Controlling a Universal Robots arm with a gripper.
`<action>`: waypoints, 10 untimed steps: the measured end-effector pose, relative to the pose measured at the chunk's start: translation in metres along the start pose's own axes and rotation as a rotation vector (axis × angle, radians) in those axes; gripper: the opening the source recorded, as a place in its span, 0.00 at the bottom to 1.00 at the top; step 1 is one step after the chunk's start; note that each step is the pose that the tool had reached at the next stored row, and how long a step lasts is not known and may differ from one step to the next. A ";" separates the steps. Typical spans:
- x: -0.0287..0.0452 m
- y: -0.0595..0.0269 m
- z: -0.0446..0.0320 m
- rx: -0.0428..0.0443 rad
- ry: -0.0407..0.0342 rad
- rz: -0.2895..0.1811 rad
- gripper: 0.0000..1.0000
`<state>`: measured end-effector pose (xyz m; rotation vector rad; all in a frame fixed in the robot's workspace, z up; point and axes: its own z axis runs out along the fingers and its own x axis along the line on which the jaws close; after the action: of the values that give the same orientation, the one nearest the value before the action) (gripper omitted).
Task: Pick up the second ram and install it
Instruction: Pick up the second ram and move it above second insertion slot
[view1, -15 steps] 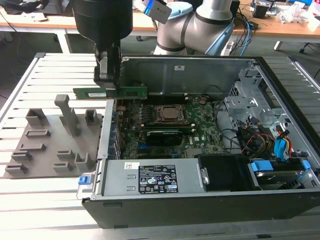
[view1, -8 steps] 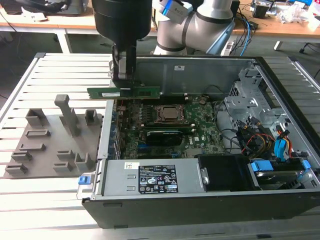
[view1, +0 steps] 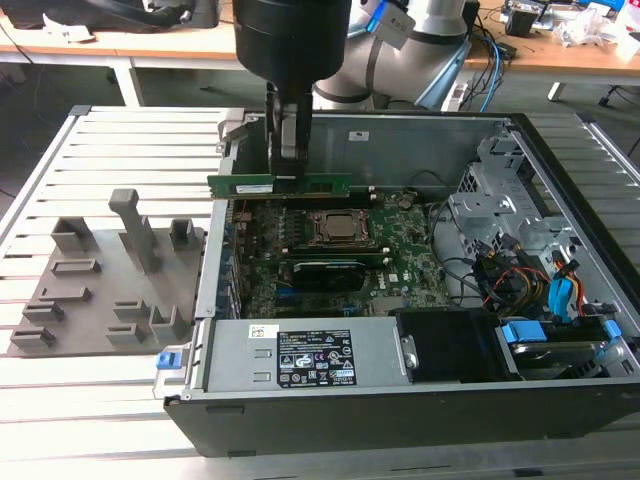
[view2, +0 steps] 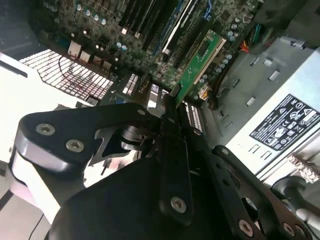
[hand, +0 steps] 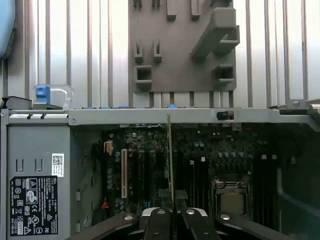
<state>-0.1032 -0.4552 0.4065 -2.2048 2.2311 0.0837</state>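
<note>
Black two-finger gripper (view1: 289, 168): pinching the slim green circuit-board ram stick (view1: 325, 185) near mid-length. The stick is level and on edge, clear above the large green motherboard (view1: 405, 250) inside the open grey metal computer case (view1: 420, 135). Farther off, at the exterior view's left: grey moulded fixture plate (view1: 80, 300) on ribbed metal table (view1: 140, 150).

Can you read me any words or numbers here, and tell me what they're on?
Black sticker on the grey power supply box: print and signs, too small to read.
Small white sticker beside it: too blurred to read.
On the ram in the claw: nothing readable.
</note>
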 end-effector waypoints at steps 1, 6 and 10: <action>-0.0002 -0.0072 -0.0002 0.0000 0.0000 0.000 0.14; -0.0007 -0.0266 -0.0009 0.0000 0.0000 0.000 0.14; -0.0013 -0.0489 -0.0016 -0.0001 -0.0001 0.000 0.14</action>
<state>-0.0543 -0.4545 0.4064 -2.2048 2.2312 0.0839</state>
